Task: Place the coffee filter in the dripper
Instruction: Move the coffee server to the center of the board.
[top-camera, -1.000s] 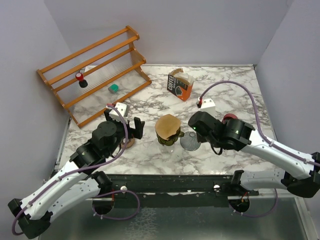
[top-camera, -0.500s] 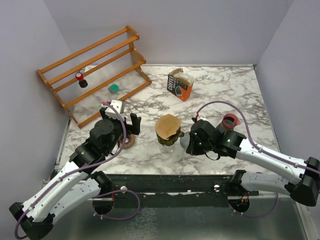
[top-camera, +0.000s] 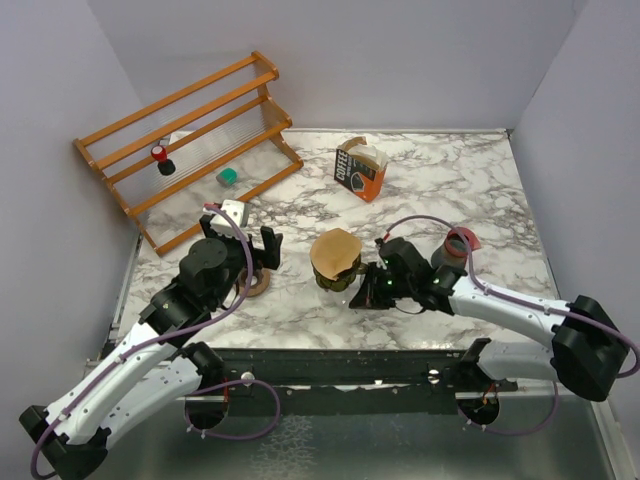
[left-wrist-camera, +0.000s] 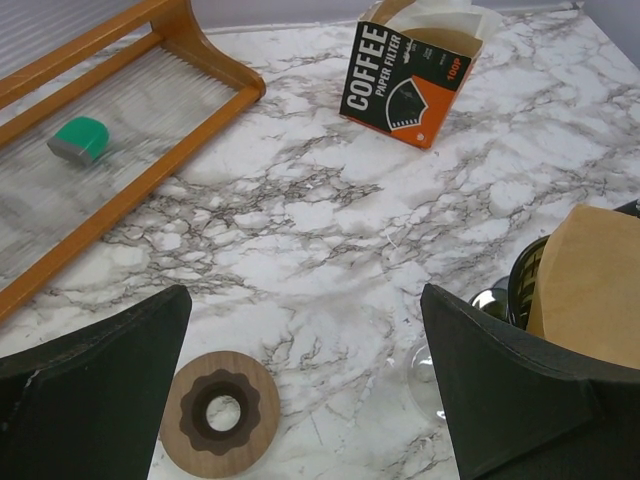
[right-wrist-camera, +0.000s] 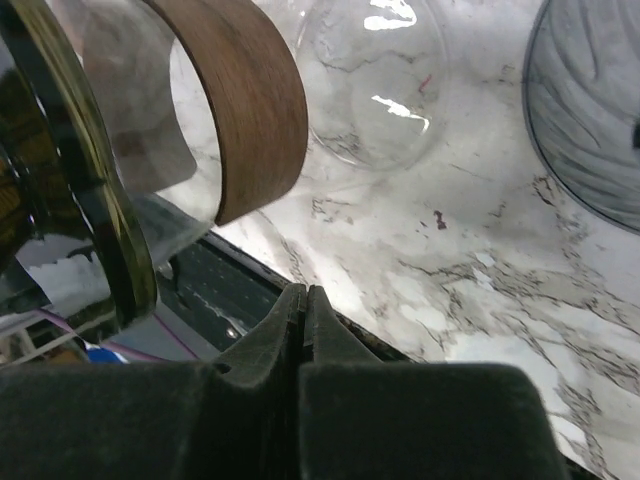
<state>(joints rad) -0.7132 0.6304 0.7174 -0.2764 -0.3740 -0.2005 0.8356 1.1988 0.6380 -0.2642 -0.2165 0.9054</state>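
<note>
A brown paper coffee filter (top-camera: 336, 250) stands in the dark ribbed dripper (top-camera: 334, 275) at the table's middle; the left wrist view shows the same filter (left-wrist-camera: 590, 285) and dripper (left-wrist-camera: 522, 285) at its right edge. My right gripper (top-camera: 362, 292) is shut on nothing, low beside the dripper's right side. Its closed tips (right-wrist-camera: 305, 300) point at the table's near edge, with the dripper's wooden band (right-wrist-camera: 250, 90) up left. My left gripper (top-camera: 262, 252) hangs open left of the dripper, and its jaws (left-wrist-camera: 305, 330) are empty.
A wooden ring (left-wrist-camera: 220, 413) lies under the left gripper. A coffee filter box (top-camera: 359, 169) stands behind the dripper. A wooden rack (top-camera: 190, 140) fills the back left. A clear glass dome (right-wrist-camera: 375, 80) and a grey ribbed glass piece (right-wrist-camera: 590, 110) lie near the right gripper. A clear glass jar with a red top (top-camera: 461, 240) sits at right.
My right arm has swung left and down, bringing its shut gripper from beside the red-topped jar to the dripper's right side. The left gripper drew back slightly, still open.
</note>
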